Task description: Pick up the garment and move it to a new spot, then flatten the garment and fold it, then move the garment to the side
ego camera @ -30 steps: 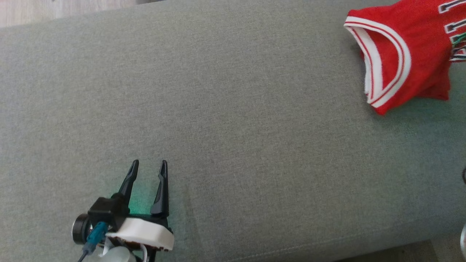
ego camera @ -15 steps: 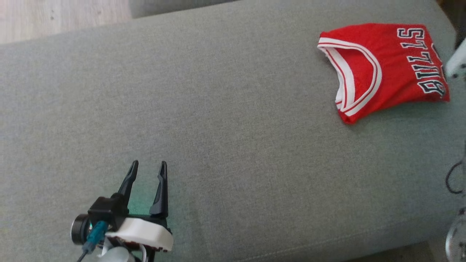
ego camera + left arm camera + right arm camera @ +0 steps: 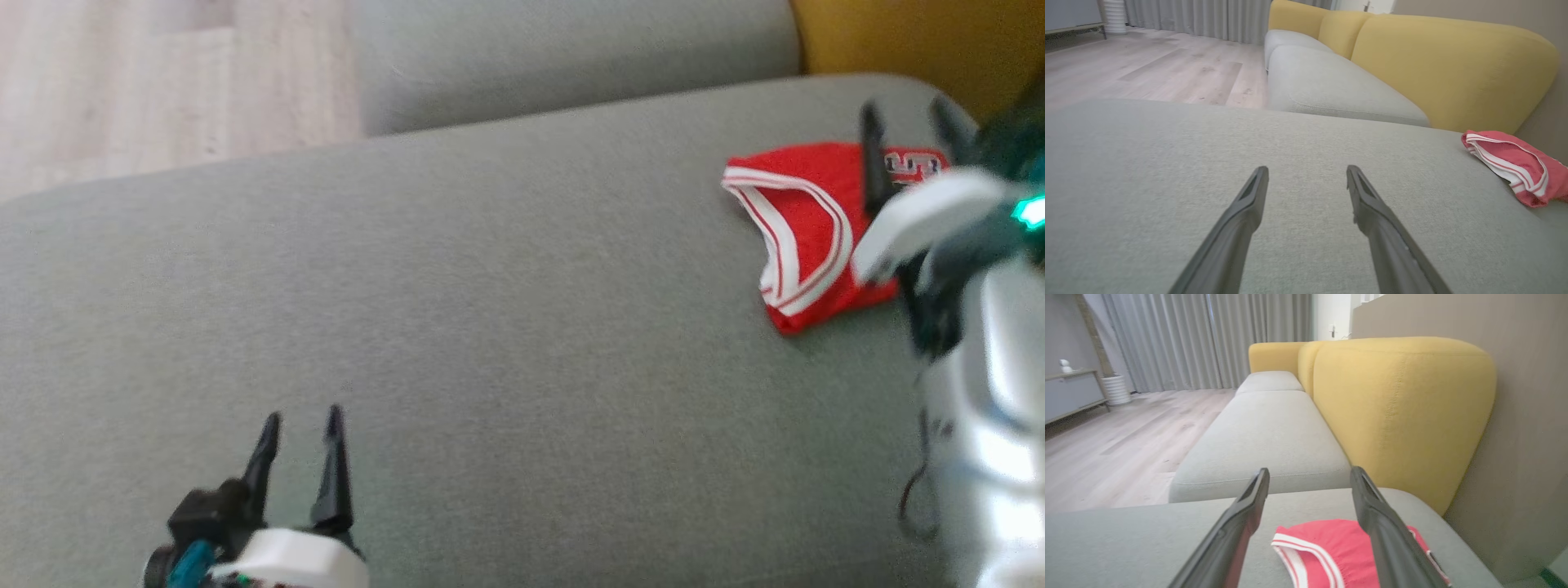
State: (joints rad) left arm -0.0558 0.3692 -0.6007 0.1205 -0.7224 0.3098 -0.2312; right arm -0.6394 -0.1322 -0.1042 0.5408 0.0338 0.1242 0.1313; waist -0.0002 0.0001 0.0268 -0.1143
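The right gripper (image 3: 904, 110) has just released the folded red jersey (image 3: 804, 245) at the seat cushion's (image 3: 490, 327) far right end, jaws spread. The left gripper (image 3: 302, 413) stands spread too; the task looks complete.

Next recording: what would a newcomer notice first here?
A folded red jersey with white-striped trim lies at the right end of the grey-green fabric sofa seat, the right gripper open over it. A mustard-yellow backrest cushion rises behind; the left gripper hangs open over bare seat.
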